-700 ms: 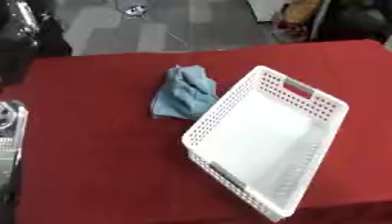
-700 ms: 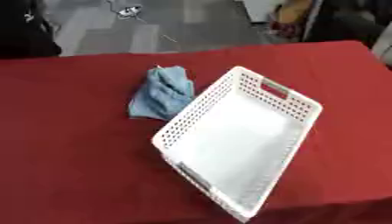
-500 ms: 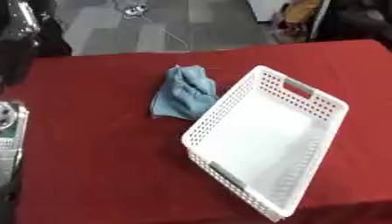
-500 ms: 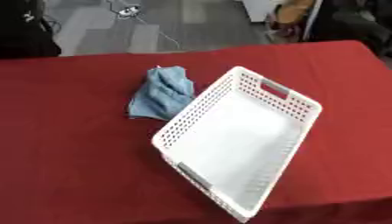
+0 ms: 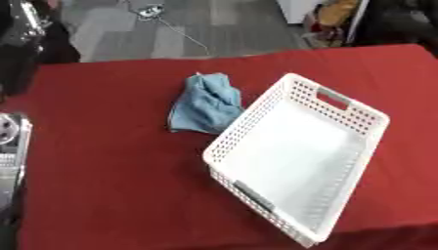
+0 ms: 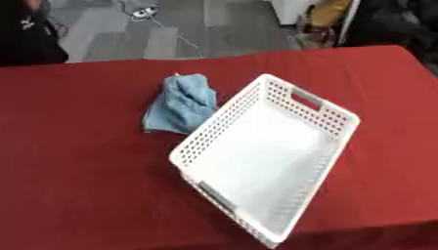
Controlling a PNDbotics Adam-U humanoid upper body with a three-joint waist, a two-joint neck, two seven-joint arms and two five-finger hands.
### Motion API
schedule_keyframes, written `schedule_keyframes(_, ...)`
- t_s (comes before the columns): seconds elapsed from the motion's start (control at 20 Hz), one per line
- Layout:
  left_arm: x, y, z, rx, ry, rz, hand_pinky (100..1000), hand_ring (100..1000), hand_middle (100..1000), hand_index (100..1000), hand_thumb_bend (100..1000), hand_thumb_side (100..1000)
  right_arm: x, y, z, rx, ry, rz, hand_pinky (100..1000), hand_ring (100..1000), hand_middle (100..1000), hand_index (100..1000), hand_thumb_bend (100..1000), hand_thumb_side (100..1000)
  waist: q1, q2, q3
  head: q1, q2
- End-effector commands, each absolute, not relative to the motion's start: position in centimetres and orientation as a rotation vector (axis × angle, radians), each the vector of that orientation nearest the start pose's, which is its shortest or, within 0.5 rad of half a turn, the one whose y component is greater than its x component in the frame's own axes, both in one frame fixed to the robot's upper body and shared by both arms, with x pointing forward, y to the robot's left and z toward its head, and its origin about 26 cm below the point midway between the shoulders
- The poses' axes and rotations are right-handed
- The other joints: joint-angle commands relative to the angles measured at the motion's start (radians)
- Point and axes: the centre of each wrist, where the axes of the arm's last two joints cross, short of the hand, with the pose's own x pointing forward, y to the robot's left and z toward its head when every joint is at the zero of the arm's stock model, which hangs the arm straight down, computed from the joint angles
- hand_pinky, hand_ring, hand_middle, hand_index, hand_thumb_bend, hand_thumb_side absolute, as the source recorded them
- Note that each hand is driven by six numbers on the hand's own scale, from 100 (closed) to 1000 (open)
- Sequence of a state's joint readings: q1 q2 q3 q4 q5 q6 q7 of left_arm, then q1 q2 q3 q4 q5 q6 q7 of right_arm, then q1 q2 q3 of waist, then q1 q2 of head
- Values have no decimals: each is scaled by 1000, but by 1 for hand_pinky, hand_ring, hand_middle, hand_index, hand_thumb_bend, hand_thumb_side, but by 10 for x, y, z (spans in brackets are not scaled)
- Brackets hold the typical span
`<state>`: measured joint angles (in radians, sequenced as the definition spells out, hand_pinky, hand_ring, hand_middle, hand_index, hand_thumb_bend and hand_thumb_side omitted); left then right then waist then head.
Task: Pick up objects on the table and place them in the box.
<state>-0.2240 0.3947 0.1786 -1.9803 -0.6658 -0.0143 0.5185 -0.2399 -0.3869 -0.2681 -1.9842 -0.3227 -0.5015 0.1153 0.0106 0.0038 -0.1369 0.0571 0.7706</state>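
A crumpled light blue cloth (image 5: 205, 105) lies on the red table (image 5: 102, 176), a little left of centre. Its right edge touches or nearly touches the long left wall of the white perforated box (image 5: 299, 156). The box sits askew at centre right, with nothing inside it and a handle slot at each short end. A silver and black part of my left arm (image 5: 9, 146) shows at the left edge of the left eye view. Neither hand shows in any view.
The table's far edge (image 6: 214, 56) runs across the top, with grey floor, a cable and dark objects beyond it. The box's near corner (image 5: 312, 239) reaches almost to the table's front edge. Bare red cloth spreads to the left and front left.
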Motion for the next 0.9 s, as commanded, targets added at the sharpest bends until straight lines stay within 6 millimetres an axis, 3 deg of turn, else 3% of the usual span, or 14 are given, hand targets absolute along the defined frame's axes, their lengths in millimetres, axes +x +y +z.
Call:
schedule_keyframes(0.05,288,325,222,-1904,3024,321,599,771,856,904,283,481,283,-343,218,125,3469,-341,807,853,830,956,100,1000,-1,-9,-3,-14,-1)
schedule_keyframes(0.25,294,334,270,-2005,2922,854,619,786,854,928,442,402,282,-344,218,140,3480,-355,807,852,830,956,100,1000,9,-24,-15,-7,-1)
schedule_keyframes(0.5,318,334,320,-2073,2647,1645,653,802,868,964,476,469,283,-343,218,128,3486,-384,807,853,830,956,100,1000,19,-34,-28,7,-1)
schedule_keyframes(0.65,344,325,327,-2076,2511,2021,669,814,884,978,471,529,283,-342,218,117,3490,-389,807,852,830,956,100,1000,21,-39,-34,15,-1)
schedule_keyframes(0.9,402,298,313,-2085,2352,2345,655,802,891,988,450,578,283,-341,217,106,3491,-385,807,852,830,956,100,1000,16,-41,-40,31,-1)
